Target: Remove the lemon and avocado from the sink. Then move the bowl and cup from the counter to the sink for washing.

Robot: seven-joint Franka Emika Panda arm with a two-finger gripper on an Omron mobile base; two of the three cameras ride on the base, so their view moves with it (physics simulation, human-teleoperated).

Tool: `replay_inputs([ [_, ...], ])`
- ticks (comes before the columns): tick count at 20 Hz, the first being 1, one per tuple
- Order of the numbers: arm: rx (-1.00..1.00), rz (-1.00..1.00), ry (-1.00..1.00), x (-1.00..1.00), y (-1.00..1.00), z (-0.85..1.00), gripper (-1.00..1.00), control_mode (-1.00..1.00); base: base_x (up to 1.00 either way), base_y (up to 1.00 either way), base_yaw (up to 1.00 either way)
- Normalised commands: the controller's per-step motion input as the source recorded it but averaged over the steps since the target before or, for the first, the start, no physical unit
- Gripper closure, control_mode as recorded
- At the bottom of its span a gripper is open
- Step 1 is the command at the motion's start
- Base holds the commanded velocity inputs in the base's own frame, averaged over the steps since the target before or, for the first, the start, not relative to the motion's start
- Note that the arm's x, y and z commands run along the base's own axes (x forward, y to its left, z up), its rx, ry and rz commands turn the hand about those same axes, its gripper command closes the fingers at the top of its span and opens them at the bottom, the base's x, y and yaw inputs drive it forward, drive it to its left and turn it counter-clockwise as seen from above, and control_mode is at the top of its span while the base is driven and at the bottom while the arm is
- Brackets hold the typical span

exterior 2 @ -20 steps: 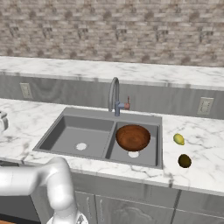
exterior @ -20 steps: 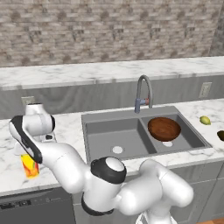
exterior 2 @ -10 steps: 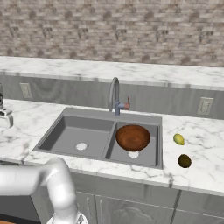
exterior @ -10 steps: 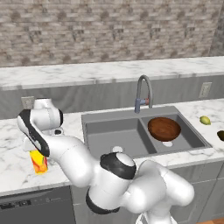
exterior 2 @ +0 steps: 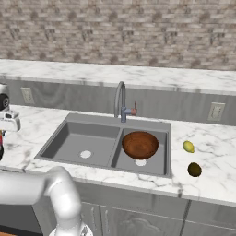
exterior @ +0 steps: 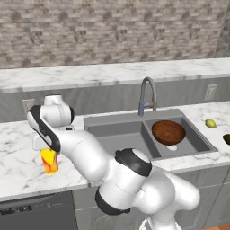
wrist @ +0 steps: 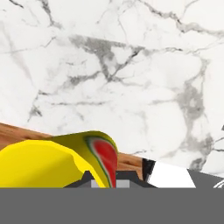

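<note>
Hand point(exterior: 48, 152) over the counter's point(exterior: 18, 166) left stretch, near the front edge, well left of the sink point(exterior: 148, 134); jaws pinched narrow on the cup point(exterior: 49, 161), gripped from above. Cup hanging upright under the hand, yellow with red-orange low on its side; base looks just clear of the marble, contact not resolvable. Hand view: cup point(wrist: 57, 159) close up at bottom left, yellow rim and wall plus a red patch with green edging, white veined counter point(wrist: 131, 74) beyond it. Bowl point(exterior: 168, 132) sitting in the sink's right basin, reddish-brown, upright, partly covering the white drain; same in right base view, bowl point(exterior 2: 140, 144) in the right basin of the sink point(exterior 2: 110, 143), left basin bare with its drain showing. Faucet point(exterior: 146, 95) at the back edge of the sink, between the two basins. Lemon point(exterior 2: 188, 146) on the counter point(exterior 2: 207, 175) just right of the sink's right rim; avocado point(exterior 2: 194, 169) nearer the front edge, close to the lemon, not touching. Left base view: lemon point(exterior: 210, 123) at the counter's right end, avocado point(exterior: 227, 139) cut off by the frame edge. Both fruits out of the sink, bowl in, cup not yet over the sink.
</note>
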Motion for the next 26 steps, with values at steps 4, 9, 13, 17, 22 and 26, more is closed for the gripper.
replay_inputs([
  [4,0.0,0.0,0.0,0.0,-0.35,0.18,1.0,-1.0,0.0,0.0,0.0],
  [9,0.0,0.0,-0.02,0.0,-0.33,0.17,1.0,-1.0,0.0,0.0,0.0],
  [13,0.0,0.0,-0.07,0.0,-0.33,0.17,1.0,-1.0,0.0,0.0,0.0],
  [17,0.0,0.0,-0.1,0.0,-0.33,0.17,1.0,-1.0,0.0,0.0,0.0],
  [22,0.0,0.0,-0.11,0.0,-0.32,0.14,1.0,-1.0,0.0,0.0,0.0],
  [26,0.0,0.0,-0.08,0.0,-0.33,0.08,1.0,-1.0,0.0,0.0,0.0],
])
